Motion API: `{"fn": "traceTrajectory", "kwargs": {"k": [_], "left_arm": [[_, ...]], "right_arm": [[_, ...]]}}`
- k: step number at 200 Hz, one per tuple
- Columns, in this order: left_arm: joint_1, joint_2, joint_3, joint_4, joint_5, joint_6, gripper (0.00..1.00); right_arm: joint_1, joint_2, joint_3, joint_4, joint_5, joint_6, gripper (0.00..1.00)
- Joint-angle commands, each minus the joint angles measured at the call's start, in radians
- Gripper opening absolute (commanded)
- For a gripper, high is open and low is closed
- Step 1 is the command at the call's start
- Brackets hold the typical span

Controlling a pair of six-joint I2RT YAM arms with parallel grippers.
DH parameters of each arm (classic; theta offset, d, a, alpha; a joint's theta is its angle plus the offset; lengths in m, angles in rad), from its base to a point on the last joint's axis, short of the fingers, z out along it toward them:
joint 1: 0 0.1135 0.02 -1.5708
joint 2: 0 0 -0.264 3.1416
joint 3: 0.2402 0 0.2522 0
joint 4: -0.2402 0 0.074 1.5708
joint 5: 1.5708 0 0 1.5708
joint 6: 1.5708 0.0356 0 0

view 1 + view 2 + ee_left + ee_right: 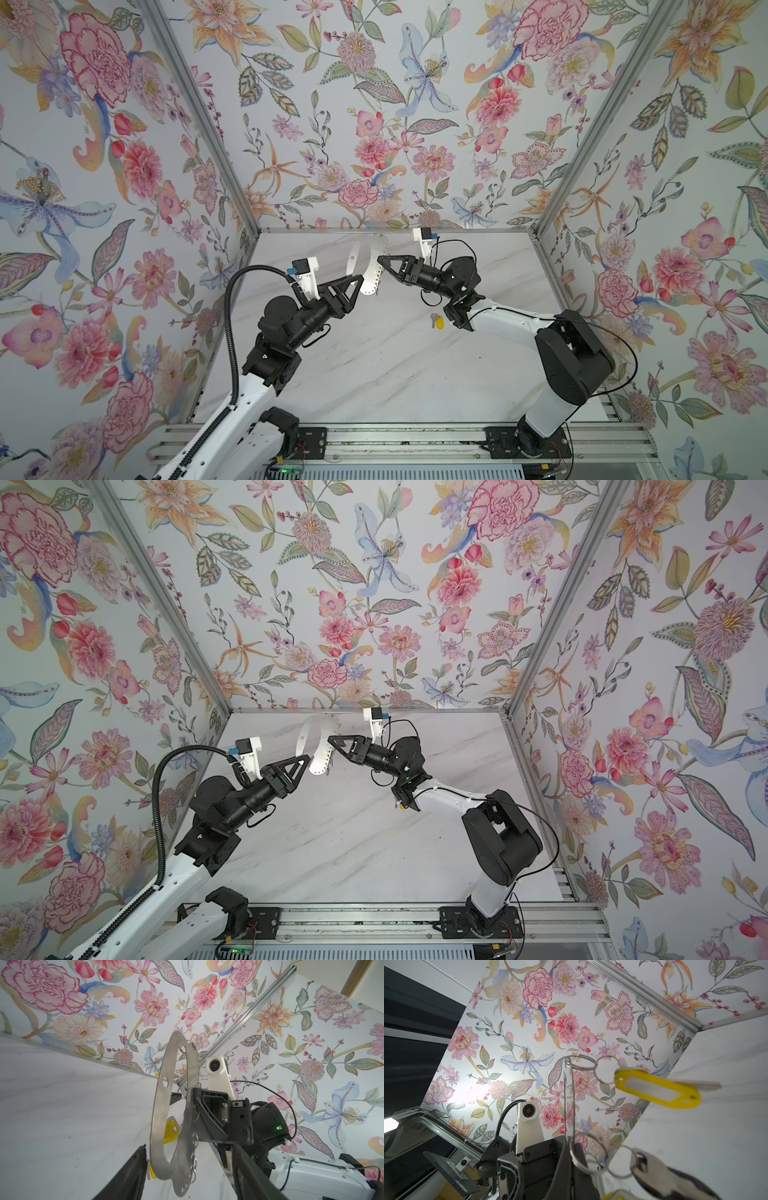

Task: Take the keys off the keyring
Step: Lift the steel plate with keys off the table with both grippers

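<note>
The keyring (369, 266) (319, 746), a long flat metal strip with a big opening, is held up in the air over the far part of the table. My right gripper (379, 259) (568, 1147) is shut on its thin edge. Small wire rings (194, 1142) run along that edge. Two keys with yellow tags (658, 1091) (662, 1176) hang from them. My left gripper (358, 282) (187, 1167) is open, its fingers (133, 1167) standing either side of the strip's lower end without touching it. One more yellow-tagged key (437, 322) lies loose on the table under the right arm.
The white marble table (374, 374) is boxed in by floral walls with aluminium corner posts (582, 158). A metal rail (395, 440) carrying both arm bases runs along the near edge. The right wrist camera mount (217, 1068) stands close behind the keyring.
</note>
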Motion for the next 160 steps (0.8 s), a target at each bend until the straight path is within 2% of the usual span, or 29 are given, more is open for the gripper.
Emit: {"fn": "traceTrajectory", "kwargs": {"k": [1, 15, 39, 44, 60, 88, 112, 125, 133, 139, 160], "left_arm": [[-0.024, 0.014, -0.019, 0.093, -0.016, -0.034, 0.62], [-0.030, 0.017, -0.021, 0.070, -0.036, -0.022, 0.60], [-0.034, 0.022, -0.051, 0.198, -0.001, -0.090, 0.45], [-0.037, 0.022, -0.050, 0.211, 0.001, -0.099, 0.42], [-0.043, 0.024, -0.054, 0.255, 0.011, -0.125, 0.21], [-0.043, 0.030, -0.046, 0.274, 0.028, -0.135, 0.03], [-0.042, 0.031, -0.031, 0.280, 0.041, -0.129, 0.00], [-0.036, 0.040, -0.007, 0.262, 0.057, -0.112, 0.00], [-0.031, 0.050, 0.013, 0.239, 0.070, -0.098, 0.00], [-0.029, 0.056, 0.029, 0.227, 0.079, -0.085, 0.00], [-0.027, 0.078, 0.106, 0.125, 0.095, -0.018, 0.00]], "right_arm": [[0.012, -0.008, 0.037, 0.120, 0.018, 0.060, 0.00], [0.013, -0.012, 0.037, 0.134, 0.021, 0.070, 0.00], [0.018, -0.022, 0.034, 0.110, 0.023, 0.053, 0.00], [0.018, -0.022, 0.033, 0.114, 0.025, 0.056, 0.00], [0.020, -0.011, 0.036, 0.138, 0.025, 0.071, 0.00], [0.026, -0.006, 0.043, 0.148, 0.025, 0.078, 0.00], [0.022, -0.010, 0.040, 0.160, 0.022, 0.077, 0.00], [0.021, -0.012, 0.042, 0.159, 0.014, 0.066, 0.09], [0.019, -0.016, 0.039, 0.162, 0.011, 0.058, 0.17], [0.014, -0.019, 0.037, 0.160, 0.007, 0.051, 0.27], [0.000, -0.044, 0.030, 0.112, -0.015, -0.007, 0.40]]}}
